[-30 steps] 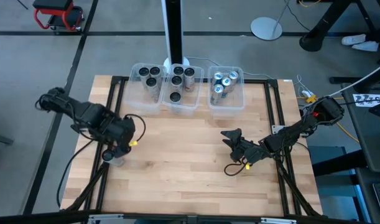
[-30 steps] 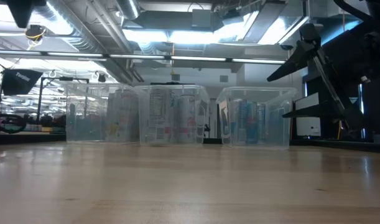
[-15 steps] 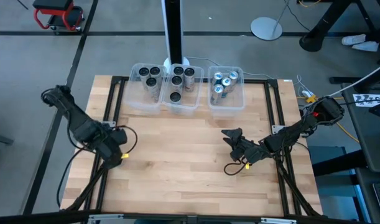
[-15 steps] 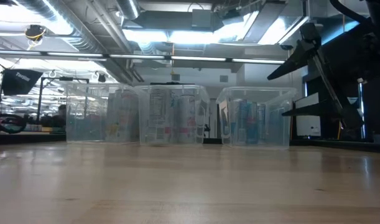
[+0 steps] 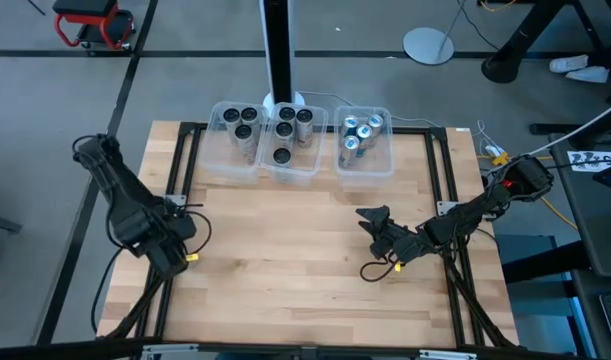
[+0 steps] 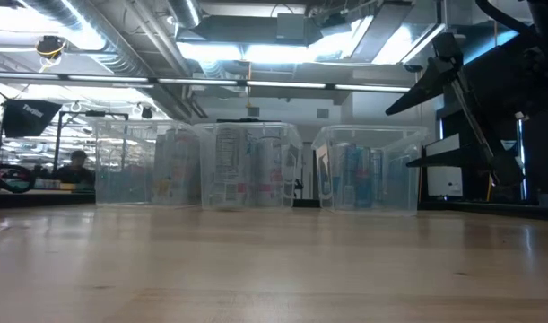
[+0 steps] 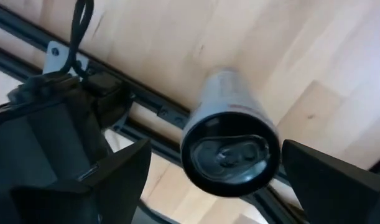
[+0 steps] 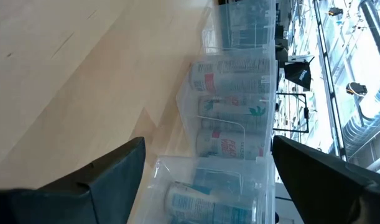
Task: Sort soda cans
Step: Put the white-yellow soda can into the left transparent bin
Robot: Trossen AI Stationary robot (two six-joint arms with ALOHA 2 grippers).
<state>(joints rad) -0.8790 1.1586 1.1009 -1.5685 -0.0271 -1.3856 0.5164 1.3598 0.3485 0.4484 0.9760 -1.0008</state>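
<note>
1. The left end effector (image 5: 177,262) hangs over the left edge of the light wooden table (image 5: 305,270). Its fingers are wide open around one silver metal soda can (image 7: 230,138) with a dark top.
2. The right end effector (image 5: 370,219) is open and holds nothing.
3. The other soda cans (image 5: 283,128) stand in three clear plastic bins (image 5: 365,166) at the far edge.

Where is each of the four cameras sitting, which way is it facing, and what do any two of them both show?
High view: overhead, looking straight down on the table; both arms show, left gripper, right gripper.
Low view: at tabletop height, facing three clear bins; dark arm parts at right.
Left wrist view: looks between open fingers at a soda can.
Right wrist view: looks past open fingers toward the bins.
Shared: high, low and right wrist views all show the bins.
</note>
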